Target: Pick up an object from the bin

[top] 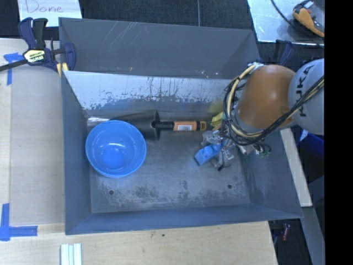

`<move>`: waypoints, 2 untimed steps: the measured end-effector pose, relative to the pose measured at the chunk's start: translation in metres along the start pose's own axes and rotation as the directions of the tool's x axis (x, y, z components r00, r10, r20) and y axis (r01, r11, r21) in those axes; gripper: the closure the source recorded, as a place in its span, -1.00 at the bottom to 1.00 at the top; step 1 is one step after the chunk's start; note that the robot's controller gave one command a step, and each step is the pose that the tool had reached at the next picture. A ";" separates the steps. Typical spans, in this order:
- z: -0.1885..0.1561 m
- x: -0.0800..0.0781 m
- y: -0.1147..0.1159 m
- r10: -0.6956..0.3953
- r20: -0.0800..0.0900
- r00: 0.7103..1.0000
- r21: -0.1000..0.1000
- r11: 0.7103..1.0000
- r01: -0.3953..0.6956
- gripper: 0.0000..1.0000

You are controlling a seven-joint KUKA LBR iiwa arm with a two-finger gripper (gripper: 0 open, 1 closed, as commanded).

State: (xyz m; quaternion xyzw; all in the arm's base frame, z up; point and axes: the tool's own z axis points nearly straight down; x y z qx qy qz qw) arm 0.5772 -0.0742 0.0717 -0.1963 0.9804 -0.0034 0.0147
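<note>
My gripper is low in the right part of the bin, under the arm's wrist. A small blue object lies right against its left side; I cannot tell whether it is gripped. Just behind it, a black-handled tool with an orange label lies along the foot of the back wall. A bit of something yellow shows beside the wrist at the back right.
A round blue bowl sits upright at the left of the bin floor. The arm and its cables hang over the bin's right wall. Bare floor stretches between the bowl and the gripper and along the front.
</note>
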 end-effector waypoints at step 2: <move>-0.132 -0.019 0.009 -0.010 0.003 1.000 0.002 1.000 0.010 1.00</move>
